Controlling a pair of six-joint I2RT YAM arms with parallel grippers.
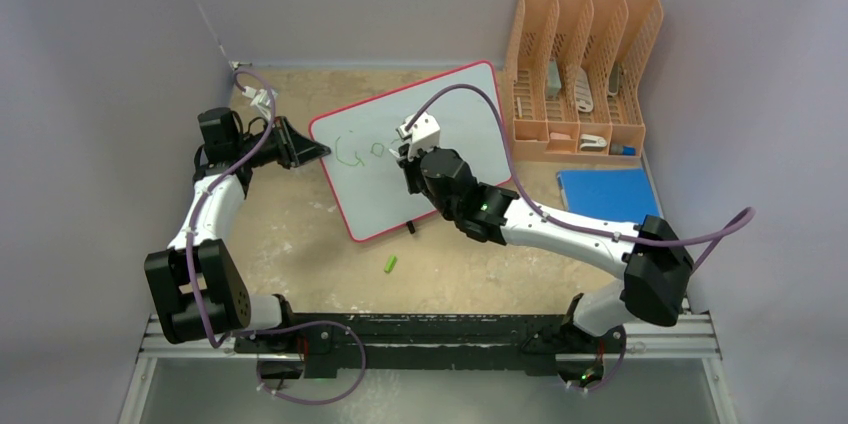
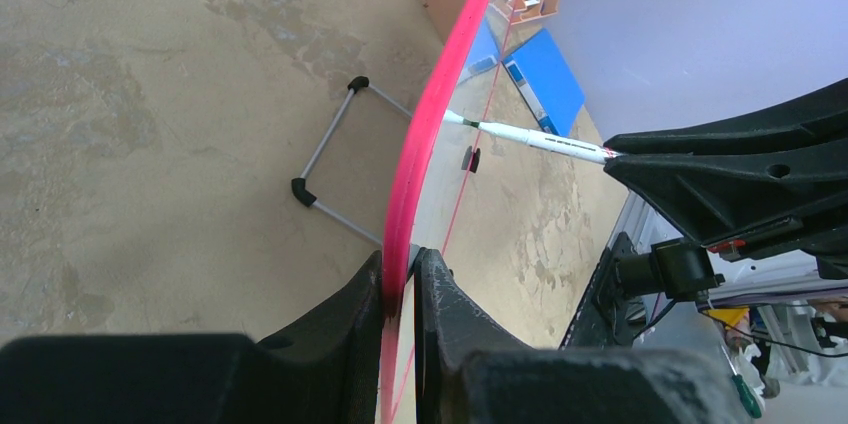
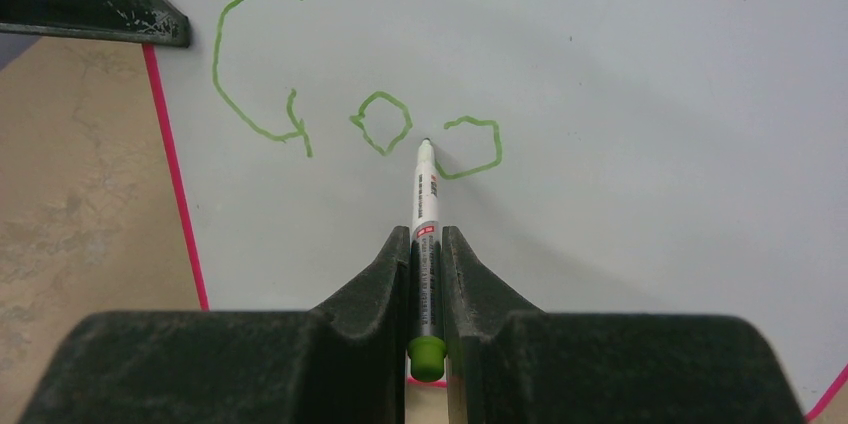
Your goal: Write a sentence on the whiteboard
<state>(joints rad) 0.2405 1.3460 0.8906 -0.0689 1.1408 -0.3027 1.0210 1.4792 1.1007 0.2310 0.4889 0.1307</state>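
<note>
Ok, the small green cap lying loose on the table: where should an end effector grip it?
Probably the middle of the green cap, from straight above, fingers across its narrow width: it lies flat on the table, slanted, with nothing touching it.

Robotics lab cell, plain grey enclosure walls, aluminium mounting rail, scuffed tabletop

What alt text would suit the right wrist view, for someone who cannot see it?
The right tool grips a white marker with a green end, its tip at the whiteboard between two small letters. The green handwriting reads "Goo"; the board's red rim runs down the left, beside tan table.
</note>
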